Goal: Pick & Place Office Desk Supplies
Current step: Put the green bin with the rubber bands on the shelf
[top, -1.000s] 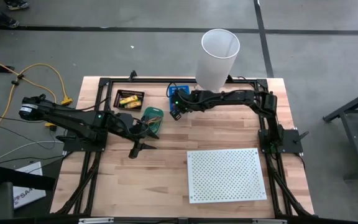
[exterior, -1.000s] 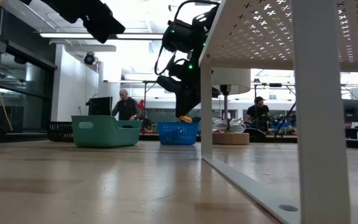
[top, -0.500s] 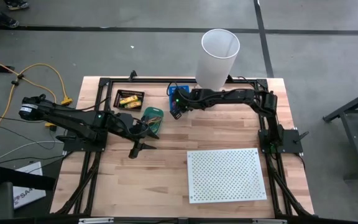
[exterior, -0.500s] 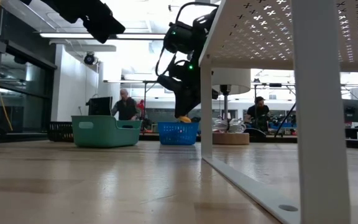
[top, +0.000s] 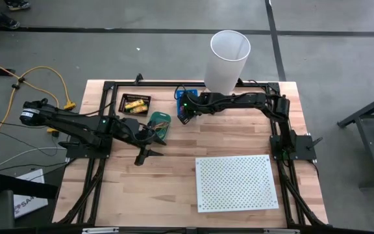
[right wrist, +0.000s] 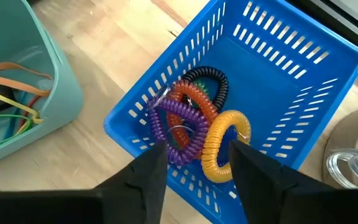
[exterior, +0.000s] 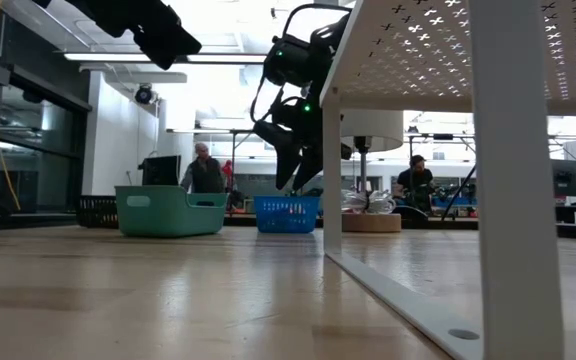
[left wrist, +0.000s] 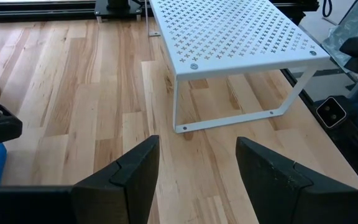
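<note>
Coils [right wrist: 197, 127] beneath spread (empty) right hand [right wrist: 194, 171]

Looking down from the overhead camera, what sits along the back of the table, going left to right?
Small black tray of yellow packs → teal bin with rubber bands → blue slotted basket with the right gripper over it → tall white lamp.

No legible text, labels, brands or numbers anywhere. White sheet [top: 30, 195] on the floor beside the desk [top: 174, 182] carries dark print, too small to read. Nothing printed shows on the blue basket [right wrist: 272, 93].
</note>
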Controlling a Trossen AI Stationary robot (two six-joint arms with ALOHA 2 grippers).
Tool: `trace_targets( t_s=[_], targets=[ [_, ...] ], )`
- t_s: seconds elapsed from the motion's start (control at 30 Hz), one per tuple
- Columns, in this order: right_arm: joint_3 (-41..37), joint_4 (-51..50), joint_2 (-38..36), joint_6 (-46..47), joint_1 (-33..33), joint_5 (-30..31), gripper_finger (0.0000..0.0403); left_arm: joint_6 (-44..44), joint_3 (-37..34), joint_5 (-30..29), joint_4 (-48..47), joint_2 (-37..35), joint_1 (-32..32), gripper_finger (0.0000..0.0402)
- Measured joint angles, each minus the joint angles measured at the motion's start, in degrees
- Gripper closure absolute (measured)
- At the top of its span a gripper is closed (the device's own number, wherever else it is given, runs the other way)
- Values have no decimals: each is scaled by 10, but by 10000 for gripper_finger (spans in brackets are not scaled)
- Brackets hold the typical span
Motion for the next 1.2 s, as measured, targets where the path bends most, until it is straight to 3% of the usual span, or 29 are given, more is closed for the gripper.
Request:
trace_targets(
  t_s=[0.5, 0.67, 0.83, 1.2],
  targets=[
    [-1, 42, -7, -13, 13, -8, 250, 0, 0, 0, 0, 0, 0, 195],
    [-1, 68, -19, -15, 12, -40, 250, 0, 0, 0, 0, 0, 0, 195],
    [-1, 70, -52, -31, 10, -74, 251, 0, 0, 0, 0, 0, 0, 195],
    [0, 68, -115, -60, 48, -73, 251, 0, 0, 0, 4, 0, 0, 195]
  ],
)
